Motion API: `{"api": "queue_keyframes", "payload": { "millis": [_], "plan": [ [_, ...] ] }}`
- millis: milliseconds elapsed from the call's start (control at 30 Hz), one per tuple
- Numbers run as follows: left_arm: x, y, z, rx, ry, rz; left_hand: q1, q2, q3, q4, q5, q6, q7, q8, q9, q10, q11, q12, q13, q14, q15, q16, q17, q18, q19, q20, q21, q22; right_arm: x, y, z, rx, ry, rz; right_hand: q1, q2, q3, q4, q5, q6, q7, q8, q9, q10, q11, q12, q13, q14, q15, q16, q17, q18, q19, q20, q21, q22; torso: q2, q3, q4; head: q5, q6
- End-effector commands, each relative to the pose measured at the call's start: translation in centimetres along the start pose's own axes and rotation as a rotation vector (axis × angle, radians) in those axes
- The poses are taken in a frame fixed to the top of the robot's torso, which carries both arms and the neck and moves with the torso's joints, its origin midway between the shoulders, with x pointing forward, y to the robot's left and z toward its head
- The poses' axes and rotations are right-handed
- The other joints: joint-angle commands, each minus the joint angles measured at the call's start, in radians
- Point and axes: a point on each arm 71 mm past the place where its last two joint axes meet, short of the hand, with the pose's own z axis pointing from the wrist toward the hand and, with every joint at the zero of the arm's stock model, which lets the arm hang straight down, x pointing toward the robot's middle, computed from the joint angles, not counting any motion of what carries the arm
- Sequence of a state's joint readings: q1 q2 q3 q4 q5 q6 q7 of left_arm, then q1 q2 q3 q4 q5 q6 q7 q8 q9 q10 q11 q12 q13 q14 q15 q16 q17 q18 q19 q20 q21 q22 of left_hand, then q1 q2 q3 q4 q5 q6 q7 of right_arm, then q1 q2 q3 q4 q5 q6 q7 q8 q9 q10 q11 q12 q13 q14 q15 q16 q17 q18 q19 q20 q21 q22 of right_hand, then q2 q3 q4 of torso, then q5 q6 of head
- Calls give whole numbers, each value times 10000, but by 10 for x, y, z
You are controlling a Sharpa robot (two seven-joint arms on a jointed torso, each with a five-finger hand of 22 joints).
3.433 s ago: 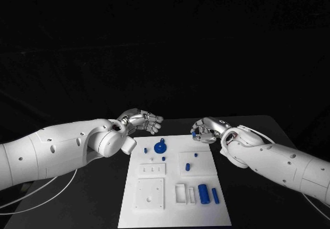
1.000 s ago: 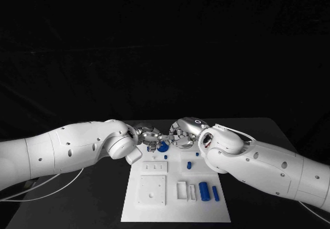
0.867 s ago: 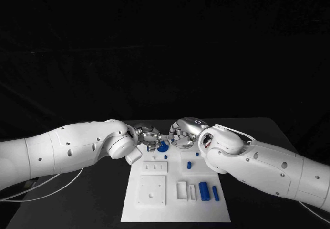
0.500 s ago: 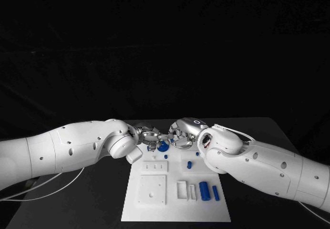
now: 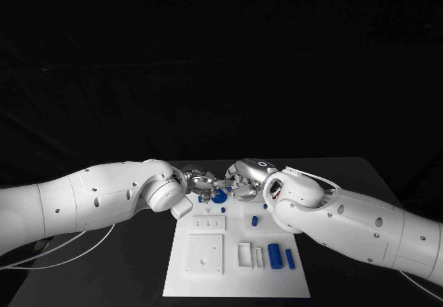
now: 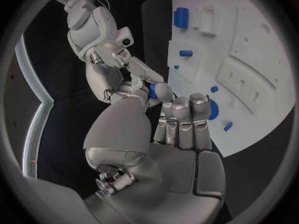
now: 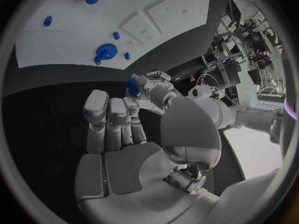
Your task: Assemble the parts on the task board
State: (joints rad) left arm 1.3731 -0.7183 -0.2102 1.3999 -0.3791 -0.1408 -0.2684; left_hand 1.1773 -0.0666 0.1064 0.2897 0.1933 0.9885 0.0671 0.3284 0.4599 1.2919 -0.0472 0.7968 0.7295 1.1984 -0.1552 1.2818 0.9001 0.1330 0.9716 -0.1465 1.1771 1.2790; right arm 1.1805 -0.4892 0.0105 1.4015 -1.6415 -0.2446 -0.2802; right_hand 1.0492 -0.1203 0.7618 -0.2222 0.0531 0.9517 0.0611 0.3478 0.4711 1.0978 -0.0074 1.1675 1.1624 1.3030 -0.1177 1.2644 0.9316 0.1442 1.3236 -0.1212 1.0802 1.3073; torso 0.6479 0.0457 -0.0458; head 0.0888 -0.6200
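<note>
The left hand [image 5: 200, 181] and right hand [image 5: 244, 181] are meeting fingertip to fingertip above the far edge of the task board [image 5: 235, 284], pinching a small blue part [image 7: 132, 86] between them. Which hand is bearing it cannot be told. The receiving hand should be closing firmly before the other lets go, keeping the part above the board, not the counter [image 5: 342, 173].

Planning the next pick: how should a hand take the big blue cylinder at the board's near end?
Grip the big blue cylinder across its middle, coming from above. It lies flat, lengthwise, with a thinner blue pin close beside it, so fingers should straddle its round sides carefully.
</note>
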Motion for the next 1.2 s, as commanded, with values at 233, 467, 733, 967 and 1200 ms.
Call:
{"api": "queue_keyframes", "payload": {
  "millis": [233, 467, 733, 967, 1200],
  "plan": [
    [2, -1, 0, -15, 67, -573, 292, -306, -272, -98, 3769, 572, -134, 223, 246, -109, -116, 17, 86, -214, -101, 188, -160, 54, -269, -1011, 179, -88, 1, 1, 0, -4, 110, -224, 28, -88, 28, 28, -38, 421, 372, 39, 16, 23, -66, -51, -15, 0, -54, -42, 8, 1176, 18, -57, -40, 6, 4, 1, -9, 10, -15],
    [2, -2, 0, 28, 97, -749, 472, -142, -300, -294, 4524, 962, -242, 498, 502, -131, -212, 41, 127, -306, -185, 281, -242, 25, -385, -1031, 271, -141, 2, 2, 1, -19, 146, -235, 31, -92, 29, 26, -37, 421, 371, 39, 18, 24, -67, -50, -15, 1, -54, -43, 8, 1176, 20, -57, -41, 6, 3, -3, -10, 14, -21],
    [3, -1, 0, -27, 136, -775, 414, -158, -360, -312, 4367, 930, -253, 537, 576, -141, -219, 31, 128, -345, -197, 313, -296, 9, -428, -1042, 308, -183, 2, 3, 1, -45, 154, -238, 33, -94, 29, 25, -37, 423, 371, 40, 21, 26, -67, -50, -15, 2, -54, -44, 8, 1176, 22, -56, -42, 4, 8, 2, -4, 23, -21],
    [4, 0, 0, -247, 154, -656, 357, -404, -355, -188, 3961, 916, -265, 571, 654, -127, -231, 25, 124, -356, -210, 369, -381, 10, -436, -1080, 365, -264, 2, 4, 1, -44, 173, -284, 35, -95, 30, 24, -36, 425, 370, 40, 24, 27, -68, -49, -15, 3, -55, -45, 9, 1176, 24, -56, -44, 3, 7, 2, -10, 28, -33],
    [4, 0, 0, -332, 153, -583, 584, -685, -262, -128, 3222, 1059, -316, 721, 796, -105, -276, 40, 130, -374, -248, 431, -493, -2, -440, -1117, 429, -384, 3, 6, 1, -73, 166, -311, 38, -95, 31, 24, -36, 428, 369, 41, 26, 29, -69, -49, -14, 4, -56, -46, 9, 1176, 26, -56, -45, 2, 10, 6, -12, 26, -46]
  ]
}}
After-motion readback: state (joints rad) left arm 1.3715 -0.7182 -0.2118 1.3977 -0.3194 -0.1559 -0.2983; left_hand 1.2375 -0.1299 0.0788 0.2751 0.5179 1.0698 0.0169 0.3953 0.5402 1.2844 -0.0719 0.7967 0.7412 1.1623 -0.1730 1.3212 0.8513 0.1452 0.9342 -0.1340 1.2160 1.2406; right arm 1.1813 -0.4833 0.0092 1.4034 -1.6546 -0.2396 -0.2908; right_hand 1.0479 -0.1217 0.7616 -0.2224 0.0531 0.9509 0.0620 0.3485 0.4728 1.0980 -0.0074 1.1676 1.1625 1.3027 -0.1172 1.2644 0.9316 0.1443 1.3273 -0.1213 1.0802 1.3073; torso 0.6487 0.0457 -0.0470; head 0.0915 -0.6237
